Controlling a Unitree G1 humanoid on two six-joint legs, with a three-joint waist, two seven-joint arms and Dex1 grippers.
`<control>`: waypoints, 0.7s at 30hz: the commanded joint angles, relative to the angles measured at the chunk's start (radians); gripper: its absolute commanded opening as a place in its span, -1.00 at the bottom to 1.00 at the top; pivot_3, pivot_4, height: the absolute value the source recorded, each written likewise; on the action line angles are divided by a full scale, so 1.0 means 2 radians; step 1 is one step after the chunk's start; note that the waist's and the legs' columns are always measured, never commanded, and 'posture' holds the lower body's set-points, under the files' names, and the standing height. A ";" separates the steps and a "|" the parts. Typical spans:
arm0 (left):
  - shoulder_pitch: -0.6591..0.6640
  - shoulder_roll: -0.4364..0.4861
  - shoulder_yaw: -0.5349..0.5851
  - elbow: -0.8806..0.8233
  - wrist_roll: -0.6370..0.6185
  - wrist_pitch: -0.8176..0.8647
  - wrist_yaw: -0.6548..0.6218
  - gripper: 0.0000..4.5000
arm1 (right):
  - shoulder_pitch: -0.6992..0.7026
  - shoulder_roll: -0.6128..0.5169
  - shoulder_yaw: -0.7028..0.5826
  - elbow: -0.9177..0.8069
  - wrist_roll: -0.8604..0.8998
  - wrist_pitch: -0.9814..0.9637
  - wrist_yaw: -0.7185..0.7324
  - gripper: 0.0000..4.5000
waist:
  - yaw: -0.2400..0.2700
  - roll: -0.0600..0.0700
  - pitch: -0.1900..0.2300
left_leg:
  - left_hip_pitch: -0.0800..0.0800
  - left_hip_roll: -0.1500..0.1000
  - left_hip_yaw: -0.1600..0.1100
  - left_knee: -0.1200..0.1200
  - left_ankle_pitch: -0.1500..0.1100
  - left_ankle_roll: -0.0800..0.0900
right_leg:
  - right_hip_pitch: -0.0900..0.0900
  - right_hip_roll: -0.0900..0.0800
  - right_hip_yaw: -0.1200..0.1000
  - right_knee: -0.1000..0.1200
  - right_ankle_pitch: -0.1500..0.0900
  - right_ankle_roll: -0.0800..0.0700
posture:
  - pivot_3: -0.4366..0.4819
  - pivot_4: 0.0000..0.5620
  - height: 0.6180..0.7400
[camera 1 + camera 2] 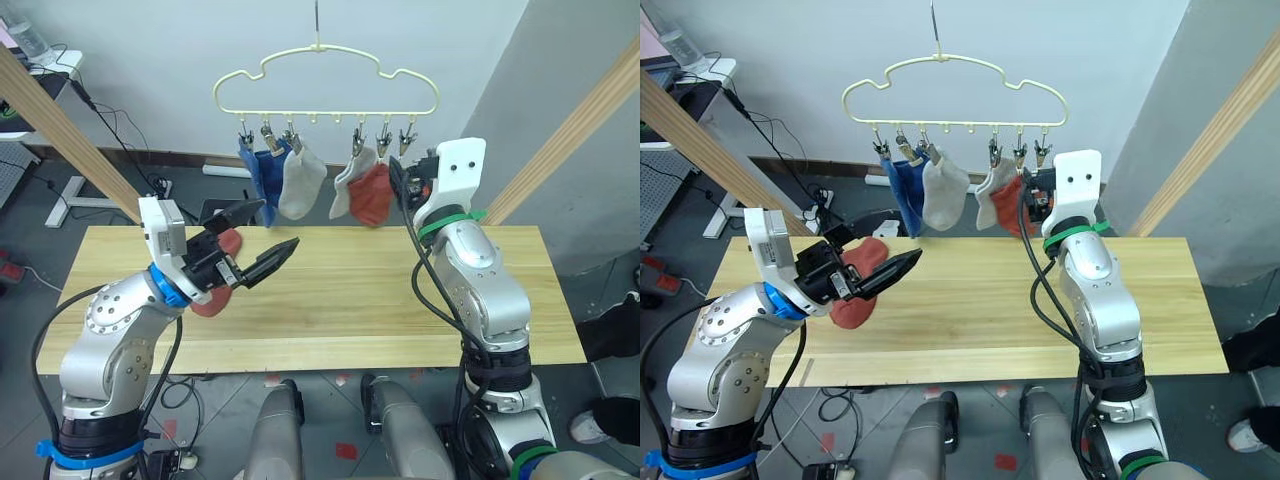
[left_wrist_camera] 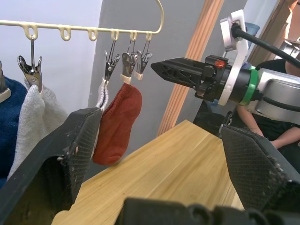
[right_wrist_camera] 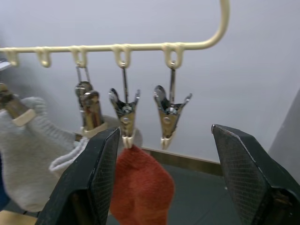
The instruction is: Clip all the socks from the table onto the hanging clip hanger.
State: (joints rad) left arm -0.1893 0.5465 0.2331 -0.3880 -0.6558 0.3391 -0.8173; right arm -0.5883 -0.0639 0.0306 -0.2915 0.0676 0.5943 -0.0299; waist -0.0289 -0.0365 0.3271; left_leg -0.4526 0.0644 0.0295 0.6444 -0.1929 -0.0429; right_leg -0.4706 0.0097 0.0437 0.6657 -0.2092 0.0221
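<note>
Left eye view: one rust-red sock (image 1: 207, 300) is left on the table (image 1: 400, 300), near the L end. It lies flat, right under & behind the L gripper (image 1: 278, 225). The gripper doesn't touch it.

The other socks already hang on the clip hanger (image 1: 325, 78). From the L end: the blue socks (image 1: 258, 170) (looks like 2, bunched up), a grey sock (image 1: 300, 182), a 2nd grey sock (image 1: 345, 188), then a red sock (image 1: 372, 195). The last clip (image 3: 169, 115) at the R end has nothing in it.

L gripper: fingers wide apart, nothing between them. It hangs well above the table & points toward the hanger.

R gripper (image 3: 164, 133): fingers partly open, nothing in them. It is up high, just beside the R end of the hanger, w/ the free clip in front of it.

How the sock will handle (my guess):
- Very light & soft. It will flop & fold when picked up.
- Not slippery, won't break. A firm pinch is OK.
- Best to take it near the open cuff end, so the cuff edge sticks out past the fingers & can go into the clip.
- If taken in the middle it will droop on both sides, hard to feed in.

The clip is small, springy metal & swings on its loop. The hanger hangs from a thin hook, so it may sway if pushed. R gripper prob. needs to squeeze the clip open while L brings the sock up.
</note>
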 commanded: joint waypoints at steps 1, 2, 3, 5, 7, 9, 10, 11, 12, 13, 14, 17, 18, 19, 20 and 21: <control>0.000 0.001 -0.001 -0.008 0.001 -0.011 0.000 1.00 | -0.016 0.006 -0.010 -0.004 -0.007 -0.020 -0.011 0.45 | 0.000 0.000 0.000 | 0.000 0.000 0.000 0.000 0.000 0.000 | 0.000 0.000 0.000 0.000 0.000 0.000 | 0.00 0.15 1.00; 0.000 0.001 -0.001 -0.008 0.002 -0.012 0.000 1.00 | -0.018 0.008 -0.011 0.000 -0.008 -0.022 -0.012 0.45 | 0.000 0.000 0.000 | 0.000 0.000 0.000 0.000 0.000 0.000 | 0.000 0.000 0.000 0.000 0.000 0.000 | 0.00 0.15 1.00; 0.000 0.001 -0.002 -0.008 0.003 -0.013 0.000 1.00 | -0.022 0.009 -0.011 0.005 -0.009 -0.026 -0.012 0.45 | 0.000 0.000 0.000 | 0.000 0.000 0.000 0.000 0.000 0.000 | 0.000 0.000 0.000 0.000 0.000 0.000 | 0.00 0.14 1.00; 0.000 0.000 -0.002 -0.009 0.004 -0.014 0.001 1.00 | -0.026 0.015 -0.012 0.012 -0.007 -0.031 -0.014 0.45 | 0.000 0.000 0.000 | 0.000 0.000 0.000 0.000 0.000 0.000 | 0.000 0.000 0.000 0.000 0.000 0.000 | 0.01 0.15 1.00; 0.001 0.000 -0.002 -0.010 0.005 -0.015 0.001 1.00 | -0.030 0.021 -0.015 0.018 -0.005 -0.035 -0.017 0.45 | 0.000 0.000 0.000 | 0.000 0.000 0.000 0.000 0.000 0.000 | 0.000 0.000 0.000 0.000 0.000 0.000 | 0.01 0.15 1.00; 0.002 0.001 -0.002 -0.010 0.006 -0.015 0.002 1.00 | -0.034 0.023 -0.015 0.023 -0.007 -0.037 -0.018 0.45 | 0.000 0.000 0.000 | 0.000 0.000 0.000 0.000 0.000 0.000 | 0.000 0.000 0.000 0.000 0.000 0.000 | 0.01 0.15 1.00; 0.003 0.001 -0.002 -0.010 0.006 -0.016 0.002 1.00 | -0.035 0.024 -0.014 0.025 -0.008 -0.038 -0.018 0.45 | 0.000 0.000 0.000 | 0.000 0.000 0.000 0.000 0.000 0.000 | 0.000 0.000 0.000 0.000 0.000 0.000 | 0.01 0.16 1.00; 0.004 0.001 -0.002 -0.011 0.006 -0.016 0.002 1.00 | -0.036 0.026 -0.013 0.027 -0.009 -0.039 -0.019 0.45 | 0.000 0.000 0.000 | 0.000 0.000 0.000 0.000 0.000 0.000 | 0.000 0.000 0.000 0.000 0.000 0.000 | 0.01 0.16 1.00; 0.004 0.001 -0.002 -0.011 0.006 -0.016 0.003 1.00 | -0.036 0.027 -0.013 0.028 -0.009 -0.039 -0.019 0.45 | 0.000 0.000 0.000 | 0.000 0.000 0.000 0.000 0.000 0.000 | 0.000 0.000 0.000 0.000 0.000 0.000 | 0.02 0.16 1.00; 0.005 0.000 -0.003 -0.011 0.007 -0.016 0.003 1.00 | -0.037 0.027 -0.012 0.029 -0.009 -0.040 -0.019 0.45 | 0.000 0.000 0.000 | 0.000 0.000 0.000 0.000 0.000 0.000 | 0.000 0.000 0.000 0.000 0.000 0.000 | 0.02 0.16 1.00; 0.005 0.000 -0.003 -0.012 0.007 -0.016 0.003 1.00 | -0.038 0.028 -0.012 0.031 -0.009 -0.040 -0.021 0.45 | 0.000 0.000 0.000 | 0.000 0.000 0.000 0.000 0.000 0.000 | 0.000 0.000 0.000 0.000 0.000 0.000 | 0.02 0.16 1.00; 0.004 0.001 -0.003 -0.012 0.007 -0.016 0.003 1.00 | -0.043 0.030 -0.013 0.039 -0.010 -0.045 -0.023 0.45 | 0.000 0.000 0.000 | 0.000 0.000 0.000 0.000 0.000 0.000 | 0.000 0.000 0.000 0.000 0.000 0.000 | 0.02 0.16 1.00; 0.004 0.001 -0.004 -0.011 0.008 -0.016 0.004 1.00 | -0.045 0.031 -0.013 0.042 -0.010 -0.046 -0.023 0.45 | 0.000 0.000 0.000 | 0.000 0.000 0.000 0.000 0.000 0.000 | 0.000 0.000 0.000 0.000 0.000 0.000 | 0.02 0.16 1.00; 0.004 0.001 -0.004 -0.011 0.008 -0.016 0.004 1.00 | -0.047 0.031 -0.014 0.045 -0.010 -0.047 -0.025 0.45 | 0.000 0.000 0.000 | 0.000 0.000 0.000 0.000 0.000 0.000 | 0.000 0.000 0.000 0.000 0.000 0.000 | 0.02 0.16 1.00; 0.004 0.001 -0.005 -0.011 0.008 -0.016 0.004 1.00 | -0.049 0.032 -0.014 0.048 -0.011 -0.048 -0.026 0.45 | 0.000 0.000 0.000 | 0.000 0.000 0.000 0.000 0.000 0.000 | 0.000 0.000 0.000 0.000 0.000 0.000 | 0.02 0.16 1.00; 0.004 0.001 -0.006 -0.012 0.008 -0.016 0.004 1.00 | -0.051 0.033 -0.014 0.053 -0.013 -0.051 -0.028 0.45 | 0.000 0.000 0.000 | 0.000 0.000 0.000 0.000 0.000 0.000 | 0.000 0.000 0.000 0.000 0.000 0.000 | 0.01 0.16 1.00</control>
State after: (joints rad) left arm -0.1841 0.5462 0.2222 -0.3878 -0.6409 0.3237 -0.8147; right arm -0.6675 -0.0027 0.0126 -0.1663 0.0570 0.5259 -0.0718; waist -0.0286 -0.0365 0.3271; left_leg -0.4526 0.0646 0.0294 0.6442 -0.1929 -0.0428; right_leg -0.4706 0.0098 0.0435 0.6658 -0.2091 0.0220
